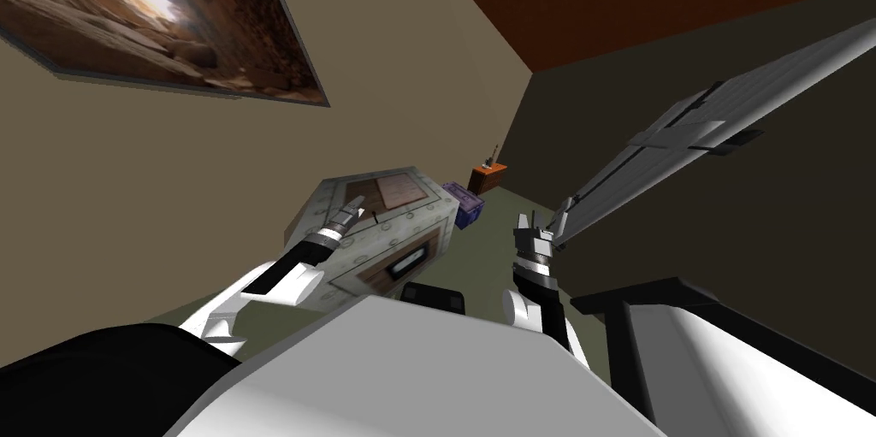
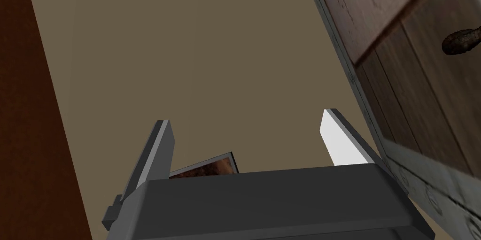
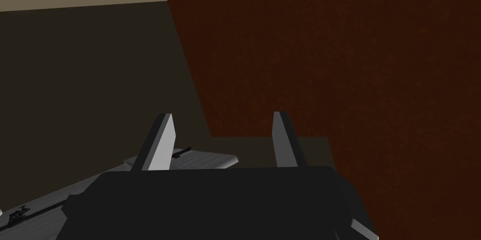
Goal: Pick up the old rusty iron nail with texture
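Note:
A rusty brown nail (image 2: pixel 461 41) lies on the wooden top panel of a chest (image 1: pixel 402 239) with a pale riveted metal frame. In the head view it is a thin dark sliver (image 1: pixel 374 216) just beside my left gripper (image 1: pixel 355 205), which hovers over the chest's top. The left wrist view has that gripper (image 2: pixel 249 141) open and holding nothing, and the nail sits off to one side, beyond the bright finger (image 2: pixel 339 141) and outside the gap. Raised to the right of the chest, my right gripper (image 1: pixel 526 222) is open (image 3: pixel 221 138) and holds nothing.
A purple box (image 1: pixel 466 203) and a small orange stand (image 1: pixel 488 177) sit on the floor behind the chest. A long grey panel (image 1: pixel 684 128) slants close to the right gripper. A framed picture (image 1: pixel 154 13) hangs on the tan wall.

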Available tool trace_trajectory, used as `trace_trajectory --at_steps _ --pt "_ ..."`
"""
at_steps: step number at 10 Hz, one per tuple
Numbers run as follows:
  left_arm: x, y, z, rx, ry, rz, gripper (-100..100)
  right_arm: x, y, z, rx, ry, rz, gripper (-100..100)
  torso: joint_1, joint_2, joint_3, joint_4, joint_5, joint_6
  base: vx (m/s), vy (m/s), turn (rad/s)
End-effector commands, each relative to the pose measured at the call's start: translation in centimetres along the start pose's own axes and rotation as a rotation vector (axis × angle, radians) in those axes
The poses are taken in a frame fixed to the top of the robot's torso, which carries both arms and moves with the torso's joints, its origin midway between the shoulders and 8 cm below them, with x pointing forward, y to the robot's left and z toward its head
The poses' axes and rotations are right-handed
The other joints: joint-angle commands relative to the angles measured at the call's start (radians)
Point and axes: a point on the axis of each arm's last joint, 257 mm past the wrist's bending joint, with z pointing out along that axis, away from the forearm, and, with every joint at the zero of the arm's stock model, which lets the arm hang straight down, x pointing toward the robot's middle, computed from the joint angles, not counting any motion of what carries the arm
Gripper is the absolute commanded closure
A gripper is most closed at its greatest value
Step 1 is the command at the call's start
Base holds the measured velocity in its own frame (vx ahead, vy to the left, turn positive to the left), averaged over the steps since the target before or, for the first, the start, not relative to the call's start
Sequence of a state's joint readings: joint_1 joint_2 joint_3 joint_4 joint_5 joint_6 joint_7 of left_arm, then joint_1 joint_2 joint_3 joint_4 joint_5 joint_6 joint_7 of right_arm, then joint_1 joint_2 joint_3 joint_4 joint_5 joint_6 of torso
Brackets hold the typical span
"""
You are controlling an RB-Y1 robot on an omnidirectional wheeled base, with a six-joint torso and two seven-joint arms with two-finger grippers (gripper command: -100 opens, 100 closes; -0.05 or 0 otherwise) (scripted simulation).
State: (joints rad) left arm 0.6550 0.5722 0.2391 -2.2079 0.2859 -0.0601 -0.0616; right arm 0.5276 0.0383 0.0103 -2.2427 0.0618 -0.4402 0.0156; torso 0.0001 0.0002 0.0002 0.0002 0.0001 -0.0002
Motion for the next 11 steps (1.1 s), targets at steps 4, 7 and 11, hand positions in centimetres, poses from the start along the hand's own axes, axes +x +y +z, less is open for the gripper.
trace_trajectory --at_steps 4,7,11 --pt "-1.4 3.4 -0.1 -0.134 0.039 0.032 -100 0.0 0.0 0.0 0.0 0.0 0.0 0 0.0 0.0 0.0 0.0 0.0 0.0 -0.006 -0.009 -0.073" --pt "-2.8 6.5 -0.7 -0.256 0.066 0.056 -100 0.0 0.0 0.0 0.0 0.0 0.0 0 0.0 0.0 0.0 0.0 0.0 0.0 -0.002 -0.014 -0.083" --pt "-4.2 9.3 -1.3 -0.379 0.102 0.097 -100 0.0 0.0 0.0 0.0 0.0 0.0 0 -0.001 -0.001 -0.001 0.0 0.0 0.0 0.002 -0.015 -0.063"
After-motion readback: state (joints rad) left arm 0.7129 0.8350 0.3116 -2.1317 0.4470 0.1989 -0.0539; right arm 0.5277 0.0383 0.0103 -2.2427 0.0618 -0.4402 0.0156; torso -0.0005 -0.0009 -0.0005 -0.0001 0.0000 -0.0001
